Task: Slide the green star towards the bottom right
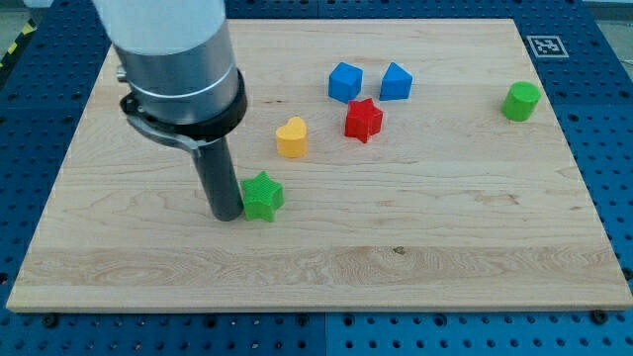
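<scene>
The green star (262,196) lies on the wooden board (415,227), left of centre. My tip (226,215) stands on the board right against the star's left side, a little lower than the star's middle. The dark rod rises from it into the grey arm body at the view's top left.
A yellow heart (292,137) lies just above and right of the star. A red star (363,120), a blue cube (345,81) and another blue block (396,81) lie further up and right. A green cylinder (520,101) sits near the right edge.
</scene>
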Motion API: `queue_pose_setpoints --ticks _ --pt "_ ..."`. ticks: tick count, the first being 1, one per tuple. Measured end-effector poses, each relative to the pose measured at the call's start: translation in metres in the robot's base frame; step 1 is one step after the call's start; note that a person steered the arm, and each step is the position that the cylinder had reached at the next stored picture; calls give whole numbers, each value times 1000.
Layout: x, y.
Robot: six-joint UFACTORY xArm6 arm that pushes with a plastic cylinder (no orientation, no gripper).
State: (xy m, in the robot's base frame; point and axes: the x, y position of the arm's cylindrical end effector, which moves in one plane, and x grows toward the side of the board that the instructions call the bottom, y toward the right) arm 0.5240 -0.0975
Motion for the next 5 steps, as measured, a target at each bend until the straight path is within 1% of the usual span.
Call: queue_pose_setpoints --ticks 1,3,5 --pt "-17 5" --pt "-20 41" --pt "-20 93"
